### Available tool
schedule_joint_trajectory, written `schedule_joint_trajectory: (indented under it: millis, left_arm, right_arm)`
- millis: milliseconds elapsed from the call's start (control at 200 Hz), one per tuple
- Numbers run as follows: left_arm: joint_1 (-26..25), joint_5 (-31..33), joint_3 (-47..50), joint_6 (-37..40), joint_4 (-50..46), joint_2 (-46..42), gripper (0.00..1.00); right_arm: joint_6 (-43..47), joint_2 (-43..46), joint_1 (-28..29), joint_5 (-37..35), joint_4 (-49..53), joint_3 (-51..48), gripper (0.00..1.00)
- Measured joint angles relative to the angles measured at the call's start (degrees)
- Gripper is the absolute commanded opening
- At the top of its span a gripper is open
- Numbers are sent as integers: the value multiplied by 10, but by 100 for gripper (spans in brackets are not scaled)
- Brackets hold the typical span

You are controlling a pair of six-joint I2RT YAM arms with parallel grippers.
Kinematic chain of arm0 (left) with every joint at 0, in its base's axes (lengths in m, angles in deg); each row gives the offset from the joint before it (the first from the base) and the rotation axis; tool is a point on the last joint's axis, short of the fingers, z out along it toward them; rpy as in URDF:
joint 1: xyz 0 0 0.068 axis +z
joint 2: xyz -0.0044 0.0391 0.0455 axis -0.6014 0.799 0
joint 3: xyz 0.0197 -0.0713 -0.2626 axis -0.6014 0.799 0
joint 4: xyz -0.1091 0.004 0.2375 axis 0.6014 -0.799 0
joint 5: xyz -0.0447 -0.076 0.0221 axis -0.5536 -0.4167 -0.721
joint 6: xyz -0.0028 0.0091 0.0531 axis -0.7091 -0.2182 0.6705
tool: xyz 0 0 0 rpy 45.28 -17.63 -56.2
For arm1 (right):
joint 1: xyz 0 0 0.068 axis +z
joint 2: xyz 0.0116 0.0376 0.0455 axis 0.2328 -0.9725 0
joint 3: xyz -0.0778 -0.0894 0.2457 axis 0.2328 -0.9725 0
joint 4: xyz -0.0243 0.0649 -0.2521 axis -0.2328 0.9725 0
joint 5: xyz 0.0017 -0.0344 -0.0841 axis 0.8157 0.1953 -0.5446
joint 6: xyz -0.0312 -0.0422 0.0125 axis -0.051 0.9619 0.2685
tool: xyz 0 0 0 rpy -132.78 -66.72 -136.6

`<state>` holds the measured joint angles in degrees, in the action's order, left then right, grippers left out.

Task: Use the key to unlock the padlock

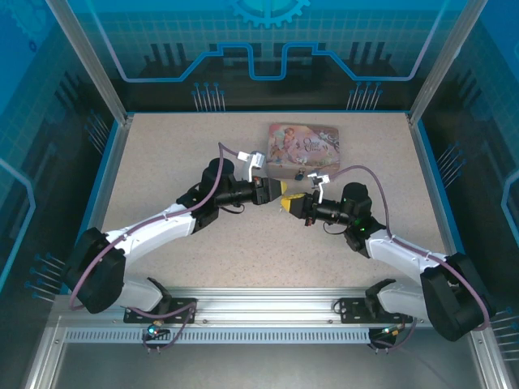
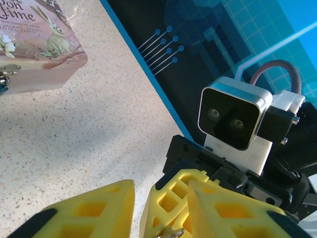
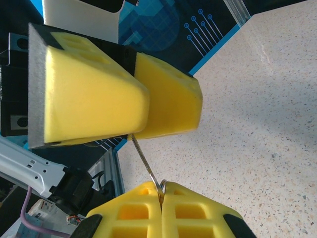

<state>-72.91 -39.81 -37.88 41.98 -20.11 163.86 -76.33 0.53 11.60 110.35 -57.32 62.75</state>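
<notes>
The thin metal key [image 3: 146,163] is pinched by its ringed head in my shut right gripper [image 3: 161,187]. Its blade slants up to the lower edge of the left gripper's yellow fingers [image 3: 99,94]. In the left wrist view my left gripper [image 2: 161,188] has its jaws apart, and the right gripper's fingertip [image 2: 173,198] and a bit of the key [image 2: 172,232] sit between them. Both grippers meet at mid-table, left [image 1: 281,193] and right [image 1: 295,204]. The padlock [image 1: 300,173] hangs at the front clasp of the pink tin, and a teal sliver of it shows at the left wrist view's edge [image 2: 2,89].
The pink decorated tin [image 1: 304,146] lies flat just behind the grippers, its corner near the left wrist camera [image 2: 44,44]. The speckled tabletop [image 1: 162,162] is bordered by blue rails and enclosure walls. The right arm's wrist camera [image 2: 233,119] is close in front of the left one.
</notes>
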Motion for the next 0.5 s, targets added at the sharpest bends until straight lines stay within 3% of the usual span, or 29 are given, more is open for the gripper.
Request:
schedule_joint_trajectory:
  millis: [185,500]
  left_arm:
    - [0,-8,0,0,10,2,32]
    - [0,-22,0,2,18,12,13]
  right_arm:
    - [0,0,0,0,0,0,0]
    - [-1,0,0,-11,1,0,0]
